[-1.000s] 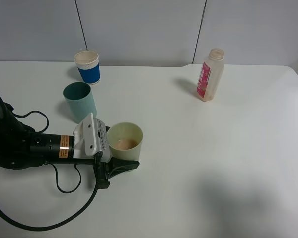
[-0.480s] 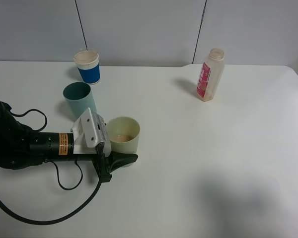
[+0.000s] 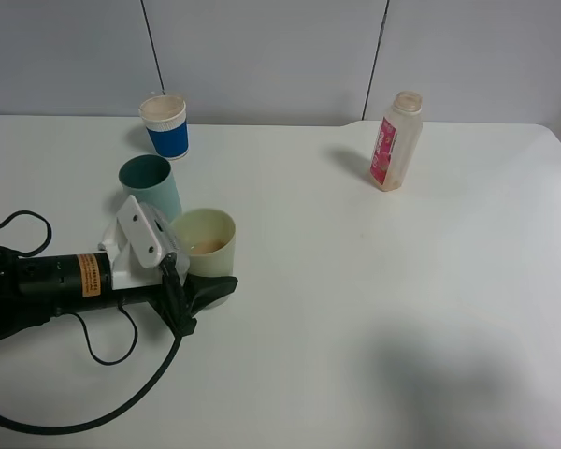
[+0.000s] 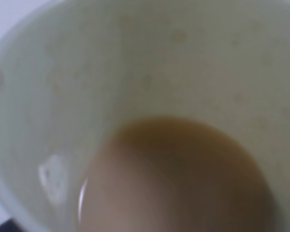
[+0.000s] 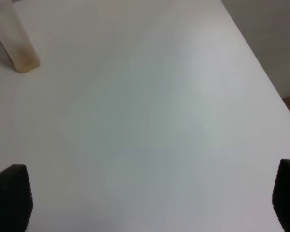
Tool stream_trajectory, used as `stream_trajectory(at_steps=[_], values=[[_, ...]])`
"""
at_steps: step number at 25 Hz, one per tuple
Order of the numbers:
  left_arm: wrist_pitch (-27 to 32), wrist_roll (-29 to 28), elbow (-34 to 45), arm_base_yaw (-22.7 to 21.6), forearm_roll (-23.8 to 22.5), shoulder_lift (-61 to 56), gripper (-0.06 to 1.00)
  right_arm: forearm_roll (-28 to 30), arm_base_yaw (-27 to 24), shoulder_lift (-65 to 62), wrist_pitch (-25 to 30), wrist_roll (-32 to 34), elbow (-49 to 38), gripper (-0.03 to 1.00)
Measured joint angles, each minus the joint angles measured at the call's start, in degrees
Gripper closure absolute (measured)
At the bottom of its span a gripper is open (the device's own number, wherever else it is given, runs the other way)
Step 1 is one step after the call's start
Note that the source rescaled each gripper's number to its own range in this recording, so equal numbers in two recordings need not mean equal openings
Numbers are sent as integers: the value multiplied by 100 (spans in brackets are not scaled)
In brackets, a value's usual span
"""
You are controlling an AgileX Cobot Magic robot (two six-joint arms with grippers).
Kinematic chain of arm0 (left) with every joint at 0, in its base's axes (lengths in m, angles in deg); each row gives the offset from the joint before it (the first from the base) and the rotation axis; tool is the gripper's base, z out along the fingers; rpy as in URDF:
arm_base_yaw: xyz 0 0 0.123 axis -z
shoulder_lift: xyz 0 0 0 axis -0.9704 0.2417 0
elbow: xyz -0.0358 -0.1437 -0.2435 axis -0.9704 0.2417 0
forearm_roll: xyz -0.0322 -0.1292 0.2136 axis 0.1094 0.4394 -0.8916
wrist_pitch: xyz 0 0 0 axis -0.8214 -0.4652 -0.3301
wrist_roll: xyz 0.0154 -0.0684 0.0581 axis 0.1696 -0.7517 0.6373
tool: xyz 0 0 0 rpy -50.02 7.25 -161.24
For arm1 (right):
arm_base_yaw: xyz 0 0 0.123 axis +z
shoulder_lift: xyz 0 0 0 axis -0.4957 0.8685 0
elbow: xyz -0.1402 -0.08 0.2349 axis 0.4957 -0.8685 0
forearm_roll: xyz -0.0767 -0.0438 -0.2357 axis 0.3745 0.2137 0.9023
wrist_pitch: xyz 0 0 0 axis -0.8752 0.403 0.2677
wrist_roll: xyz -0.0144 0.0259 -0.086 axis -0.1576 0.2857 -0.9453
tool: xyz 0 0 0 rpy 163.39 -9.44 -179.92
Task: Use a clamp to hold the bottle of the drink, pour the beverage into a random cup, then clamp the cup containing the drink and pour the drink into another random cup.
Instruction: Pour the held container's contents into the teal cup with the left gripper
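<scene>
Held: pale yellow-green cup [image 3: 211, 254] with drink, clamped in my left gripper [image 3: 194, 273]; pour target, teal tumbler [image 3: 155, 193], just beside it, far-left on desk [image 3: 383, 309].

White table [image 3: 402, 309] carries bottle [image 3: 394, 140], blue cup [image 3: 165, 126], teal tumbler [image 3: 151, 187]

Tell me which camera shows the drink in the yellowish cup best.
The left wrist view: it looks straight into the cup, and the peach-tan drink looms large. The high view shows only a sliver; the right wrist view shows none.
</scene>
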State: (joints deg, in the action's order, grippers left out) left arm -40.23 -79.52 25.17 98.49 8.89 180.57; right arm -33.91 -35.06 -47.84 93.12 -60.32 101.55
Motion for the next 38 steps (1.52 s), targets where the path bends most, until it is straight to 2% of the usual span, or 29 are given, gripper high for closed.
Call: stream_trajectory(at_steps=[3,7,9,10,12,16,24,28,38], values=[[13,-4,328,0,465,-294,93,0,0,0,0,0,0,-3],[13,-11,488,0,744,-445,93,0,0,0,0,0,0,-3],[20,-11,640,0,1042,-598,93,0,0,0,0,0,0,-3],[16,-11,789,-42,1271,-735,93,0,0,0,0,0,0,-3],[21,-11,916,-150,1392,-853,93,0,0,0,0,0,0,-3],[19,-11,1033,-367,1438,-978,93,0,0,0,0,0,0,-3],[20,-11,1109,-1249,1445,-1087,93,0,0,0,0,0,0,-3],[20,-11,1109,-1466,1422,-1087,93,0,0,0,0,0,0,-3],[20,-11,1109,-2291,949,-1087,93,0,0,0,0,0,0,-3]])
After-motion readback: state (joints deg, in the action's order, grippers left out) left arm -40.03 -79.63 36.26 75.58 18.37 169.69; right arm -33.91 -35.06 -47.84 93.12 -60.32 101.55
